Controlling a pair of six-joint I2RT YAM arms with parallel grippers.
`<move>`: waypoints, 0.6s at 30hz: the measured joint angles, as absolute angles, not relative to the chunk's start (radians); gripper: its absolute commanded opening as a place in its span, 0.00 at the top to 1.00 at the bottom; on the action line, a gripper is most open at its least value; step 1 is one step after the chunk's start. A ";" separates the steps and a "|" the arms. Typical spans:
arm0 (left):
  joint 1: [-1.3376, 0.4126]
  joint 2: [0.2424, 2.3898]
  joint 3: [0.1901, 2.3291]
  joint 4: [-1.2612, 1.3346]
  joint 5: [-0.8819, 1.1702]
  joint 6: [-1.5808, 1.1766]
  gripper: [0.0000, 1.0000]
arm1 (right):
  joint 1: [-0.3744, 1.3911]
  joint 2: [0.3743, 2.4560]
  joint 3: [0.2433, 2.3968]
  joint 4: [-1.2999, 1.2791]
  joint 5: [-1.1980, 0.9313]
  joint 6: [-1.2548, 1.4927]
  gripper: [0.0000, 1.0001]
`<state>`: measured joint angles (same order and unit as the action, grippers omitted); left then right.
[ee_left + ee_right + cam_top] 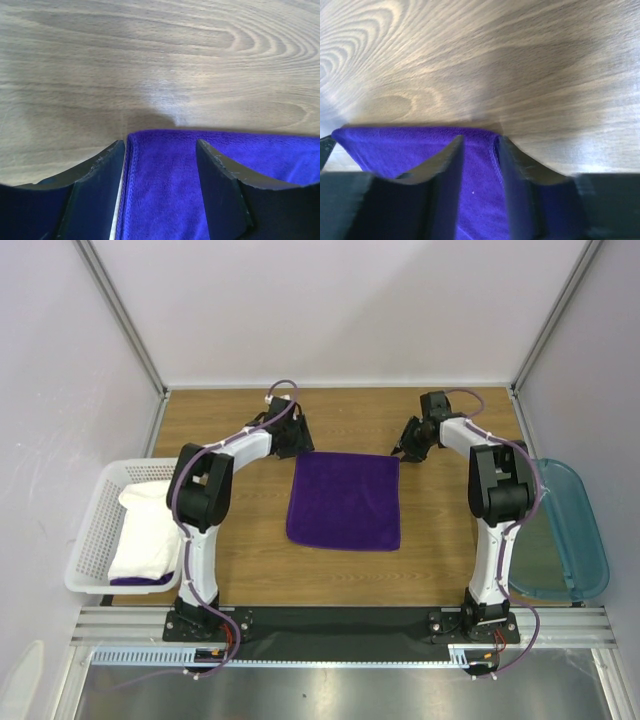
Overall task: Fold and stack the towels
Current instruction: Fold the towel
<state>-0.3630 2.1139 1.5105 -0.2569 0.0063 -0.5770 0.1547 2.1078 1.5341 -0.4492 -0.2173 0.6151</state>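
Note:
A deep-purple towel (345, 502) lies flat in the middle of the wooden table. My left gripper (293, 443) is down at its far left corner. In the left wrist view the gripper (160, 145) is open, and its dark fingers (100, 190) straddle the corner of the towel (270, 155), which lies flat between them. My right gripper (408, 450) is at the far right corner. In the right wrist view the gripper (480, 140) stands narrower but open, with the towel's (385, 145) hemmed edge bunching against one finger. A white towel (148, 530) lies in the basket over another purple towel (140, 581).
The white perforated basket (92, 530) stands at the table's left edge. A teal plastic bin (565, 530) sits at the right edge. White walls with metal frame posts close in the far side. Bare wood lies beyond the towel's far edge.

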 measured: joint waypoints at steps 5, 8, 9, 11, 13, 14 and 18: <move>-0.363 2.142 1.528 -0.255 0.006 -0.577 0.46 | 0.155 2.135 1.547 -0.450 -0.219 0.623 0.67; -0.363 2.152 1.542 -0.257 0.006 -0.579 0.52 | 0.155 2.138 1.559 -0.454 -0.220 0.624 0.68; -0.363 2.157 1.546 -0.256 0.006 -0.578 0.55 | 0.155 2.140 1.565 -0.455 -0.220 0.624 0.68; -0.363 2.160 1.549 -0.257 0.006 -0.580 0.64 | 0.155 2.146 1.578 -0.454 -0.221 0.625 0.70; -0.363 2.163 1.549 -0.257 0.006 -0.580 0.76 | 0.155 2.152 1.586 -0.451 -0.224 0.624 0.80; -0.363 2.164 1.549 -0.257 0.005 -0.581 0.81 | 0.155 2.155 1.586 -0.451 -0.227 0.626 0.87; -0.363 2.170 1.549 -0.257 0.002 -0.575 1.00 | 0.155 2.163 1.589 -0.451 -0.233 0.628 0.93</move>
<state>-0.3630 2.1700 1.5486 -0.2565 0.0025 -0.5747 0.1547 2.1632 1.5887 -0.4511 -0.2329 0.6281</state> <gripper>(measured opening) 0.047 0.101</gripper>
